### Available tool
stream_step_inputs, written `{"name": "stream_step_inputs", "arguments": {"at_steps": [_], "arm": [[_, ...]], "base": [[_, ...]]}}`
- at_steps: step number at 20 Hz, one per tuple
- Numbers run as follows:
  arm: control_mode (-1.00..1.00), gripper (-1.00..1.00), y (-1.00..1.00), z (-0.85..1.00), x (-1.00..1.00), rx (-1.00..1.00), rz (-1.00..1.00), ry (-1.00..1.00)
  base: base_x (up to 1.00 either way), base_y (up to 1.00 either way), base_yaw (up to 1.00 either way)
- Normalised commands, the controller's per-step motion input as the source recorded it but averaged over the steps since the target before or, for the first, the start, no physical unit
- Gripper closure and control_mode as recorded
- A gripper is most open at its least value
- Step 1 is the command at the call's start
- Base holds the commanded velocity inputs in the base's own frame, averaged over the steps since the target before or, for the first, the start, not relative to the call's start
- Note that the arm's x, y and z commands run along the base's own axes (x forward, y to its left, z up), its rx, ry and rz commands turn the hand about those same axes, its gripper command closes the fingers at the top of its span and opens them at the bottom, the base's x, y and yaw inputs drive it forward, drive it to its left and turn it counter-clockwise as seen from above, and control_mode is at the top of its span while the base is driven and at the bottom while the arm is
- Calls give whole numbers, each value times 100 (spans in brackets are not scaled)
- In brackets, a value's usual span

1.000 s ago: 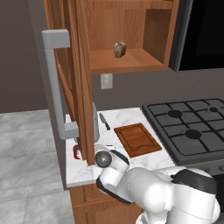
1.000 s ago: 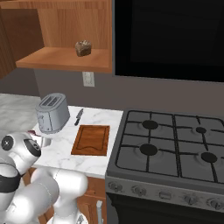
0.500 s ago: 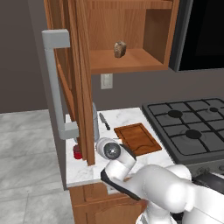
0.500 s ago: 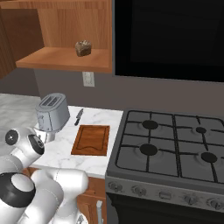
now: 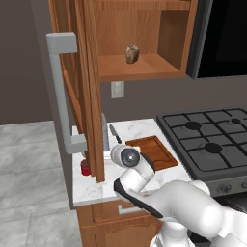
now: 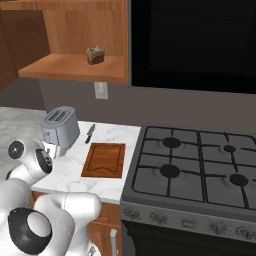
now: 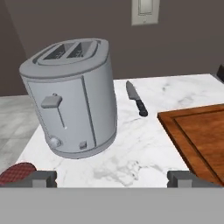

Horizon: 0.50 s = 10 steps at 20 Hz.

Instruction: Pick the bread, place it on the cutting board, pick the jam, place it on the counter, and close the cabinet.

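Gripper (image 7: 111,178): jaws wide, holding nothing, low over the counter (image 7: 144,144). Toaster (image 7: 72,98) at 11 o'clock, cutting board (image 7: 199,131) at 3 o'clock, jam (image 7: 17,172) at 8 o'clock. Bread (image 6: 95,54) on the open cabinet (image 6: 75,67) shelf.

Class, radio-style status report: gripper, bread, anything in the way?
Gripper open, empty, low over the counter. Bread on cabinet shelf, cutting board bare. Toaster close ahead.
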Motion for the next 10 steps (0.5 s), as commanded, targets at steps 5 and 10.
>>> {"name": "stream_step_inputs", "arguments": {"at_steps": [5,10], "arm": [[-100,-100,-25,23,-4,0,0,0],[-100,-100,-15,13,-3,0,0,0]], "base": [[0,0,0],[0,0,0]]}}
